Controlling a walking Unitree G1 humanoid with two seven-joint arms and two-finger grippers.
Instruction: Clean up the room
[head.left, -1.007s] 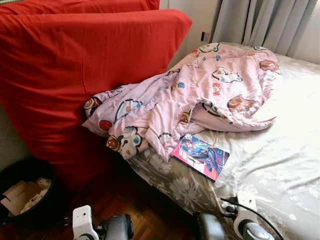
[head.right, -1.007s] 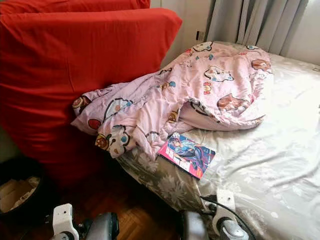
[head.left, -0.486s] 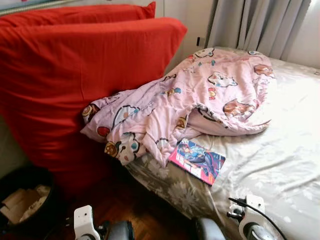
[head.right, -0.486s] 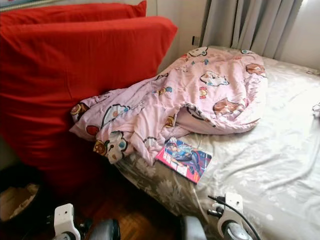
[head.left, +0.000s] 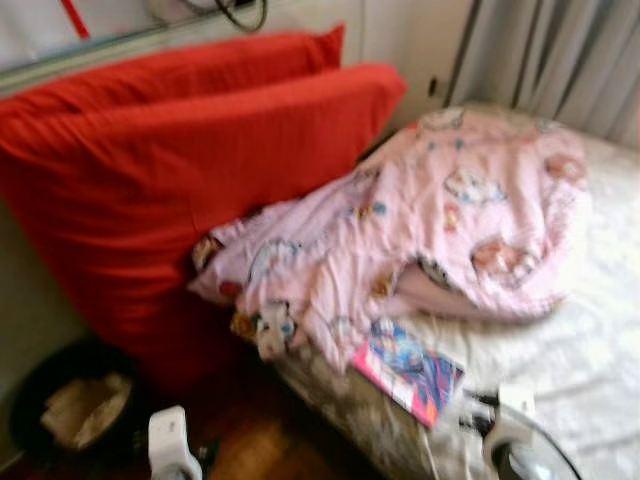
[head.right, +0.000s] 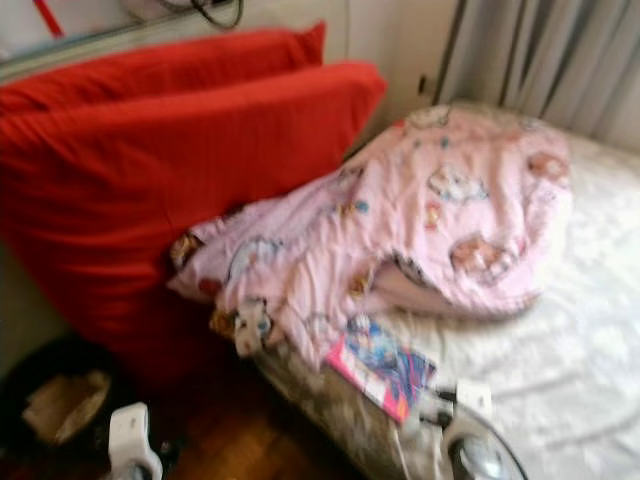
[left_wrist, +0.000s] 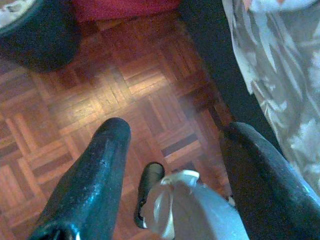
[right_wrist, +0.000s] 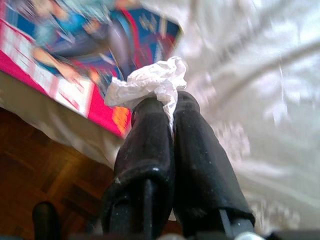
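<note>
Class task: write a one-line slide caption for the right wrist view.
Right gripper fingers shut on a crumpled tissue, above a comic on the bed.

left gripper: two long black fingers, matte, rounded tips | right gripper: same black fingers, slightly glossy | wrists: white housings, silver-grey arm shell | thin black cable along right wrist

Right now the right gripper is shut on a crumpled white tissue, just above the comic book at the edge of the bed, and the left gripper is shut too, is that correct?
Not quite: the left gripper is open, fingers spread above the parquet floor in the left wrist view. The right gripper does pinch the crumpled white tissue by the comic book on the bed.
</note>
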